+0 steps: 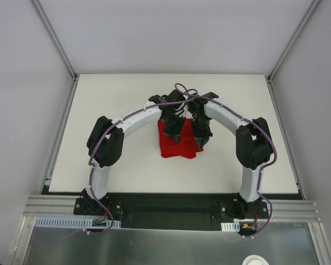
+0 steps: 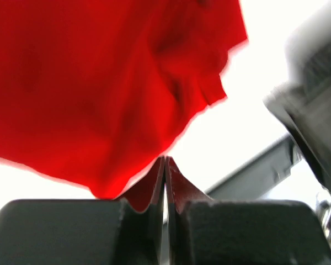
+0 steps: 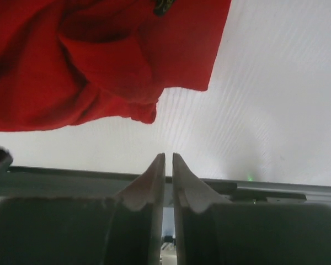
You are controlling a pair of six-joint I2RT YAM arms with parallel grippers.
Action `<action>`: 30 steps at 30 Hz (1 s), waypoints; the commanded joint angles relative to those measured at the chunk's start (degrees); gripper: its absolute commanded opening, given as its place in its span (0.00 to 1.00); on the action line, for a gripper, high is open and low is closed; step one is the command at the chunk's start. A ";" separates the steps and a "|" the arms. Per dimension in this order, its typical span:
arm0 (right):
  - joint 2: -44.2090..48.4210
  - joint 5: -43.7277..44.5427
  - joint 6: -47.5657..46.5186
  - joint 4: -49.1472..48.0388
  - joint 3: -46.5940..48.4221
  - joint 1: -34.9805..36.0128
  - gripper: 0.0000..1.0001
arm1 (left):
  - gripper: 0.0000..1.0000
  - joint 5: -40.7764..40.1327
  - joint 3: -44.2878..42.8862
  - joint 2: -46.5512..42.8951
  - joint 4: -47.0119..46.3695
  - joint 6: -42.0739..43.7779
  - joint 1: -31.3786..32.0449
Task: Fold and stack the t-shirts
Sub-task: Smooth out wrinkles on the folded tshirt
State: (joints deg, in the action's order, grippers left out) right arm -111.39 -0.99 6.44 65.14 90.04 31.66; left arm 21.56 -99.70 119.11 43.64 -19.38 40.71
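The red t-shirt [image 1: 176, 141] lies bunched in the middle of the white table [image 1: 116, 105]. Both arms bend in over it. My left gripper [image 1: 174, 128] sits over the shirt's left part and my right gripper [image 1: 202, 135] over its right edge. In the left wrist view the left gripper [image 2: 165, 160] is shut, its tips right at the edge of the t-shirt [image 2: 99, 83], and no cloth shows between the jaws. In the right wrist view the right gripper [image 3: 169, 156] stands open by a narrow slit with nothing in it, a short way from the crumpled t-shirt [image 3: 71, 66].
The right arm's dark body [image 2: 314, 110] shows blurred close on the right of the left wrist view. Grey frame rails [image 1: 60, 132] run along the table's sides, and white walls close in the back. A metal rail [image 1: 171, 207] carries both arm bases.
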 commanded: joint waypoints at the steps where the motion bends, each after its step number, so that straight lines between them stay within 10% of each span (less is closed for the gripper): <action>1: 1.36 -2.87 -0.81 1.04 -1.53 0.68 0.13 | 0.00 -0.90 3.71 -10.20 0.92 0.83 2.09; 10: 1.44 -6.12 1.03 -1.95 -6.01 -0.11 0.33 | 0.00 -10.57 14.97 -16.10 1.80 1.09 2.80; 21: 13.64 -20.89 2.27 -13.82 -19.02 -14.94 0.33 | 0.01 -12.15 14.36 -13.20 -1.01 3.11 2.62; 30: 31.40 -20.00 0.23 -13.28 -16.47 -27.09 0.40 | 0.46 -17.87 13.48 -14.88 -1.01 5.31 2.62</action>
State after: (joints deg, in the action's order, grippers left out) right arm -83.50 -18.52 7.03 52.42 72.23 5.30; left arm 6.85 -84.38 106.80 42.37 -15.64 43.77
